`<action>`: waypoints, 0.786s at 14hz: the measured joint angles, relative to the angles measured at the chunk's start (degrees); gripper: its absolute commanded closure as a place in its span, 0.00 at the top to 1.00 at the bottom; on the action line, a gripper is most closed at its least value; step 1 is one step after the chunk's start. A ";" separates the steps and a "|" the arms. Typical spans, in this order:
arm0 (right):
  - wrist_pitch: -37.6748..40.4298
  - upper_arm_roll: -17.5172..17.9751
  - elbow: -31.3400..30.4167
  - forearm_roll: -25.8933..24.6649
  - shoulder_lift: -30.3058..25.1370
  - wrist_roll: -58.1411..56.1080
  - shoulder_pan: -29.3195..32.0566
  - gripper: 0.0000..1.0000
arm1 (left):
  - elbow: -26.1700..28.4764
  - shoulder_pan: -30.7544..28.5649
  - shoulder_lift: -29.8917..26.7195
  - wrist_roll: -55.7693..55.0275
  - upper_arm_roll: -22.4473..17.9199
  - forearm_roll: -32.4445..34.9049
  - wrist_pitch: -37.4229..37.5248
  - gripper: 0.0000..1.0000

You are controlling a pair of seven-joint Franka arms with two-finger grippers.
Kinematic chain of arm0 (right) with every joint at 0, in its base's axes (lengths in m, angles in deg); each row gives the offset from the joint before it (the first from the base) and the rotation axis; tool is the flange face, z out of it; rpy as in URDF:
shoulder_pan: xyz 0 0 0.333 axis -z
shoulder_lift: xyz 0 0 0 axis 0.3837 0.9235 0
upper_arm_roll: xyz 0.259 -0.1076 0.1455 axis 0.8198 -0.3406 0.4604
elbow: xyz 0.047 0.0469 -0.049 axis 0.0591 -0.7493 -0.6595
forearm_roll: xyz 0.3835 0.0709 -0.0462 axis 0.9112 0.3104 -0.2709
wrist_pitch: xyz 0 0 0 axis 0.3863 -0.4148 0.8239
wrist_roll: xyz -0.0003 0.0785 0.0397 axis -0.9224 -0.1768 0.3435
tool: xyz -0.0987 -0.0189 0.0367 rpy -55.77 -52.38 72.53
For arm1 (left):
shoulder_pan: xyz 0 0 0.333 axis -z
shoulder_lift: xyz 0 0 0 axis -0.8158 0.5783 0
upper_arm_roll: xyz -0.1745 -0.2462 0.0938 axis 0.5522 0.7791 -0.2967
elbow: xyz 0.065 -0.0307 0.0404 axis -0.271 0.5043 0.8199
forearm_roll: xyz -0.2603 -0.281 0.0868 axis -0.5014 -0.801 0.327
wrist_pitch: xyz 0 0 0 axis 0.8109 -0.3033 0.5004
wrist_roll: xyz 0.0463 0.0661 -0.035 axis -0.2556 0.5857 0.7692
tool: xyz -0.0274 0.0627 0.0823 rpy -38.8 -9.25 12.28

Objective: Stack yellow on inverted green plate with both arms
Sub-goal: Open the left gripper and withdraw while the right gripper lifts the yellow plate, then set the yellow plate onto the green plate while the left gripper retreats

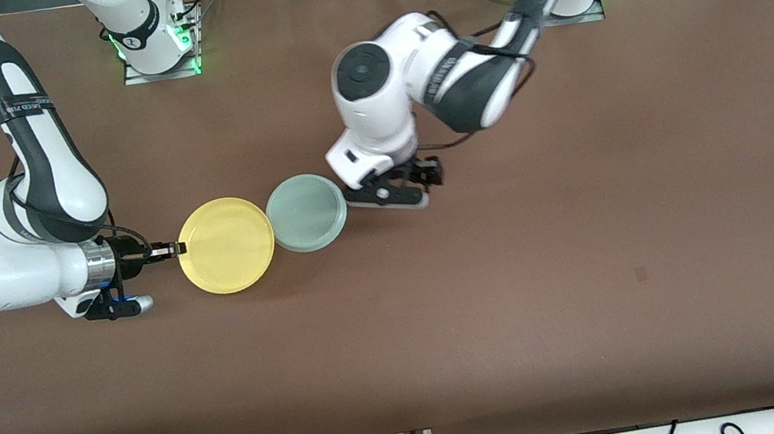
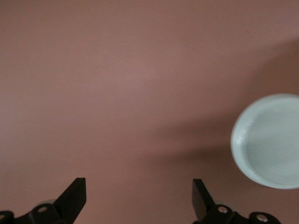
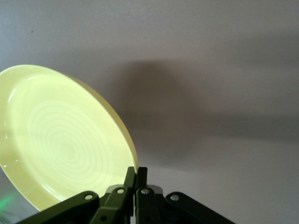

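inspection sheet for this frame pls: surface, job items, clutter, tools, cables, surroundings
Surface: brown table, one small dark mark toward the front camera.
Job items: yellow plate held by its rim, lifted and tilted; green plate beside it on the table, rim up, not inverted.
Clutter: nothing seen.
Tools: right tool shut on the yellow plate's rim; left tool open, high over the table beside the green plate, holding nothing.
Cables: bundles along the table's edge nearest the front camera; more by the arm bases.
Surroundings: metal framing at one table corner.
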 measured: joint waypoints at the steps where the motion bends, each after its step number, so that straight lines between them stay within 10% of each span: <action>1: -0.16 0.02 0.00 0.03 0.04 0.00 -0.73 0.00 | -0.02 -2.73 -1.25 2.61 0.14 -0.14 1.40 1.00; 11: -5.66 0.26 -2.54 0.09 2.57 1.12 -11.69 0.00 | 0.08 -26.60 -13.65 21.14 0.51 -11.08 14.34 1.00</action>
